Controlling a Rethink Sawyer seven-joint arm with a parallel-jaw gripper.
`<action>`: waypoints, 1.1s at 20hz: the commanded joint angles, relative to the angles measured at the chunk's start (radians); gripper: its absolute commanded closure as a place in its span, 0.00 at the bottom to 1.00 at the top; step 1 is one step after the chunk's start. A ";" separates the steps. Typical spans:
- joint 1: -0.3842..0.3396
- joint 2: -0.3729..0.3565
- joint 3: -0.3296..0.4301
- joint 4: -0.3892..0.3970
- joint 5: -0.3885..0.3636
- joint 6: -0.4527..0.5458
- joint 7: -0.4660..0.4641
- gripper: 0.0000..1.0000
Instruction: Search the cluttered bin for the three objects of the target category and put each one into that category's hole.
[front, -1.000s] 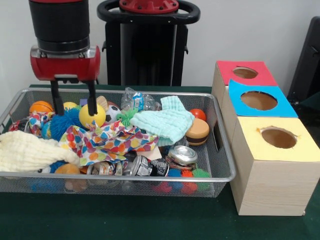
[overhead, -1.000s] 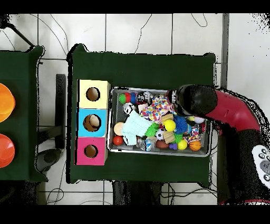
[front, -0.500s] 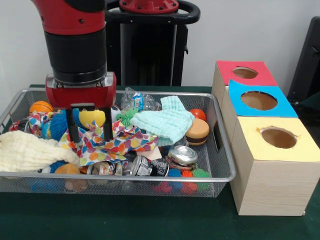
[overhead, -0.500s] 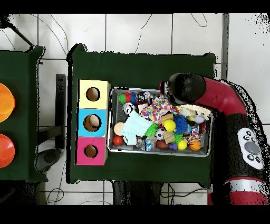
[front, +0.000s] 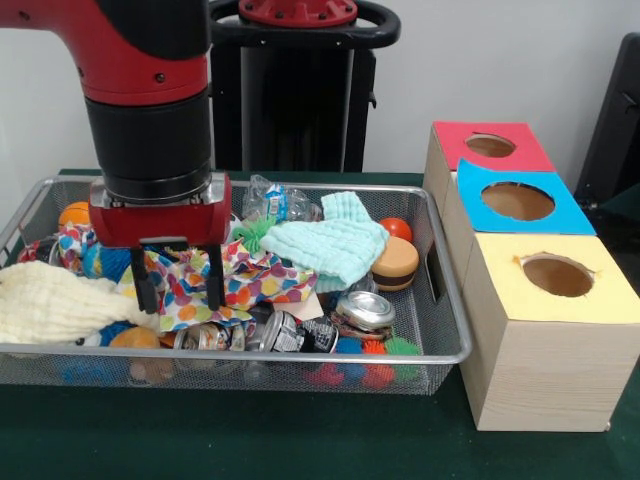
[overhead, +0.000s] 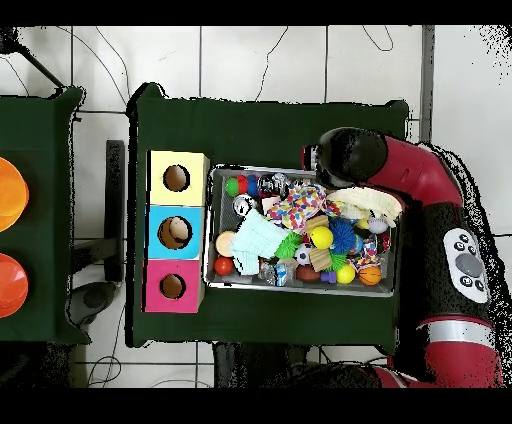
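Tool (front: 177, 283) low in the left half of the front view, two black fingers (front: 213, 278) spread apart and holding nothing, tips above one polka-dot cloth (front: 235, 281) at the middle of the wire bin (front: 440, 290). One red and black arm (front: 150, 100) dropping in from the upper left; in the overhead view the same arm (overhead: 400, 180) bending over the bin's upper right corner, tool hidden beneath it.

Just left of the tool: one cream cloth (front: 55, 305) draped over the bin's front left, one blue spiky ball (front: 105, 262) behind it, one orange ball (front: 72, 213) at the far left corner. Right of the tool: one mint-green knitted cloth (front: 330, 245), one crumpled clear plastic bottle (front: 275, 200) behind it, one toy burger (front: 395, 263), one small red ball (front: 397, 228). Along the front wall: two crushed cans seen clearly, a dark one (front: 295, 333) and a silver one (front: 366, 310). From overhead, one yellow ball (overhead: 321, 237) near the bin's centre.

Three wooden boxes in a row at the right of the front view, one round hole in each: yellow-topped (front: 555, 300) nearest, blue-topped (front: 515, 200) in the middle, red-topped (front: 490, 145) farthest. Bin and boxes on the green tabletop (front: 250, 440). Target category not discernible.
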 joint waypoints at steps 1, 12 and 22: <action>-0.003 0.024 0.046 -0.038 0.025 0.098 0.052 0.00; -0.006 0.010 0.043 -0.017 0.030 0.090 0.052 0.00; -0.011 0.004 0.042 -0.015 0.034 0.099 0.040 0.00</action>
